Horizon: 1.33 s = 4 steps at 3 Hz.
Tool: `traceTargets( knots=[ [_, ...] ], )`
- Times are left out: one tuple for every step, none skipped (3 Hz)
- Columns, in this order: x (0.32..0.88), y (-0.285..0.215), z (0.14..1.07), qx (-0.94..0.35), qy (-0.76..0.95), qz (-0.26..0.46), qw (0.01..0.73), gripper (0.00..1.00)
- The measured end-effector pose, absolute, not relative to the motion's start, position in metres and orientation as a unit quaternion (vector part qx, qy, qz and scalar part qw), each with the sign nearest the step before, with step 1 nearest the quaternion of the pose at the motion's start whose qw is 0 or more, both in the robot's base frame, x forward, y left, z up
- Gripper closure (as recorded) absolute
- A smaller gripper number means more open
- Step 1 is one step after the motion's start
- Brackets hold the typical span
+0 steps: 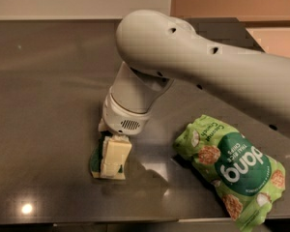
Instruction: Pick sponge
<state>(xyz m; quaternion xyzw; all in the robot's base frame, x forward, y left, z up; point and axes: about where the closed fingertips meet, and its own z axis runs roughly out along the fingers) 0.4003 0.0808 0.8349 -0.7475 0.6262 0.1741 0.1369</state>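
Note:
The sponge (95, 159) lies on the dark countertop (48, 105) at the lower left of centre. Its dark green top shows, with a strip of pale yellow foam at the near edge. My gripper (109, 161) hangs from the big white arm (193, 66) and is down right at the sponge, covering its right half. The gripper's pale cream end lies over the sponge, down near the counter. I cannot see whether the sponge is gripped.
A light green chip bag (232, 168) lies to the right of the sponge, near the counter's front edge (135, 224). The white arm stretches in from the right above the bag. Bare counter lies to the left and behind.

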Motion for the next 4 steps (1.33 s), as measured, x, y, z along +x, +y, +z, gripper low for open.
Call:
traceTargets(
  knots=[
    [0.403,0.079,0.848,-0.749,0.625,0.178,0.132,0.84],
    [0.403,0.076,0.873,-0.751,0.619,0.188,0.136,1.00],
    [0.404,0.072,0.904,-0.754,0.608,0.201,0.148,1.00],
    [0.408,0.069,0.936,-0.758,0.595,0.211,0.162,1.00]
  ],
)
